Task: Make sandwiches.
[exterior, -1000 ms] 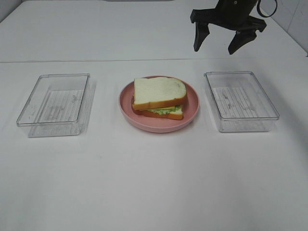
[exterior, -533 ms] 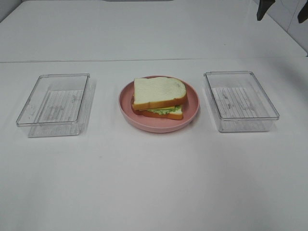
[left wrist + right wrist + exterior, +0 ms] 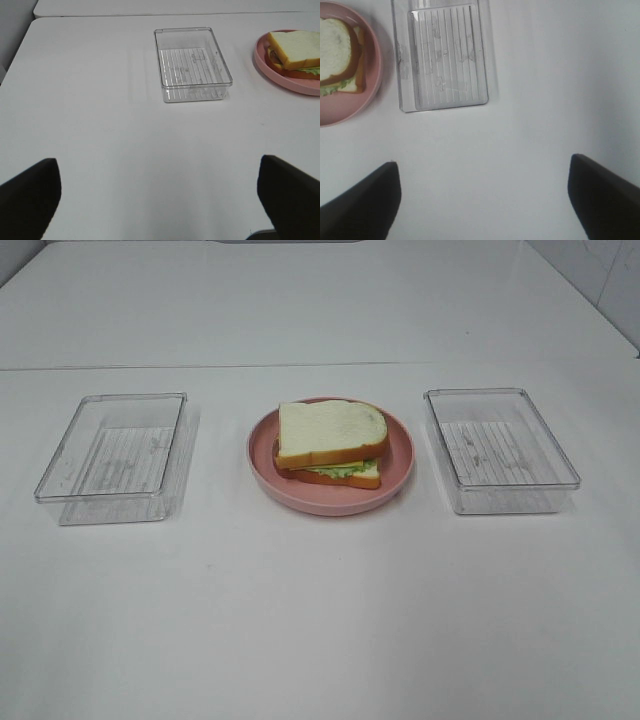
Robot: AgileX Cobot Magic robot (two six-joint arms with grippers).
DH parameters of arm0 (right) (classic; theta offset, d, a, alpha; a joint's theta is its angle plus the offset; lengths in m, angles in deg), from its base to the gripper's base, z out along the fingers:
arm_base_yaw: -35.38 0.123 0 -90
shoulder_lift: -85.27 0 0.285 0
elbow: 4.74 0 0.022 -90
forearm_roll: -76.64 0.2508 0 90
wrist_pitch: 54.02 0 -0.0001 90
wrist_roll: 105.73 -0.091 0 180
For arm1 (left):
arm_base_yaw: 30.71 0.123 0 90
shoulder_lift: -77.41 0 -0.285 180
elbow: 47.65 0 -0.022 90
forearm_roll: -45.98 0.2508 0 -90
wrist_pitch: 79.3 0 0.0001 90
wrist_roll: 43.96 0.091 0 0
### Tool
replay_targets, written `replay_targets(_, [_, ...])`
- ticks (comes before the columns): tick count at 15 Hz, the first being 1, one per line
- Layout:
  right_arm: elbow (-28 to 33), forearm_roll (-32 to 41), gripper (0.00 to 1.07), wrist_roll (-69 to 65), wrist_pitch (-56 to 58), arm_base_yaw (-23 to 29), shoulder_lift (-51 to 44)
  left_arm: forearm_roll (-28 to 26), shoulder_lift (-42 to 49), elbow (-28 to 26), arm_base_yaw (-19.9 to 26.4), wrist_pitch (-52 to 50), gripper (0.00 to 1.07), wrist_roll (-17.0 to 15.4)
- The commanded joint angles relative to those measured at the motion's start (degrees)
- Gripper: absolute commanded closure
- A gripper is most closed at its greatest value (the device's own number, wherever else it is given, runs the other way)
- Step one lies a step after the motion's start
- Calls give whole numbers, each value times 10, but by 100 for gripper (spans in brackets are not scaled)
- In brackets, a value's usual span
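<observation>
A stacked sandwich lies on the round pink plate in the middle of the table: white bread with orange-brown crust on top, green lettuce and yellow cheese showing at its front edge. The sandwich also shows in the left wrist view, and the sandwich in the right wrist view. Neither arm appears in the high view. My left gripper is open over bare table, well short of the left tray. Open too, my right gripper hangs high over bare table beside the right tray. Nothing sits between either pair of fingers.
A clear plastic tray stands left of the plate, and another clear tray right of it; both hold nothing. The left tray and right tray show in the wrist views. A table seam runs across the back.
My right gripper, seen at the back right a second ago, has moved up and to the right out of the high view. The sandwich, plate and trays have not moved.
</observation>
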Motion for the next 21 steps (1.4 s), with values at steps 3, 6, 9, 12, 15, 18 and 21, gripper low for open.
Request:
replay_targets(3, [201, -1, 20, 15, -34, -1, -266, -6, 13, 1, -4, -6, 6, 0])
replay_targets(6, [329, -2, 20, 21, -34, -1, -473, -6, 13, 1, -4, -6, 6, 0])
replay_targets(9, [399, -2, 20, 21, -33, -1, -591, -6, 13, 1, -4, -6, 6, 0])
replay_targets(12, [460, 1, 20, 23, -20, -1, -694, -6, 13, 1, -4, -6, 6, 0])
replay_targets(15, [480, 6, 20, 25, -19, -1, -752, -6, 13, 1, -4, -6, 6, 0])
replay_targets(18, [487, 8, 20, 25, -40, -1, -749, -6, 11, 1, -4, -6, 6, 0])
replay_targets(21, [494, 21, 20, 34, -43, -1, -749, -6, 9, 1, -2, -6, 6, -3])
